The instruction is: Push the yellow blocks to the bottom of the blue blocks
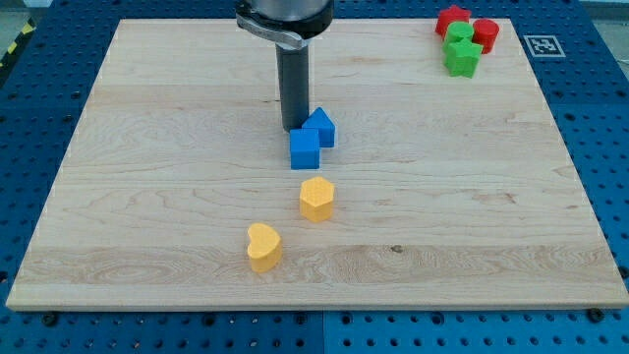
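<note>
Two blue blocks stand near the board's middle: a blue cube [305,149] and a blue block with a pointed top [321,127] touching it at its upper right. A yellow hexagonal block [316,199] stands just below the blue cube, a small gap between them. A yellow heart-shaped block [263,247] lies further down and to the left. My tip [294,129] rests on the board just left of the pointed blue block and above the blue cube, close to both.
At the view's top right corner of the wooden board [147,197] sits a cluster: a red star-like block [453,20], a red cylinder [486,34], a green block [459,36] and a green star-like block [462,58].
</note>
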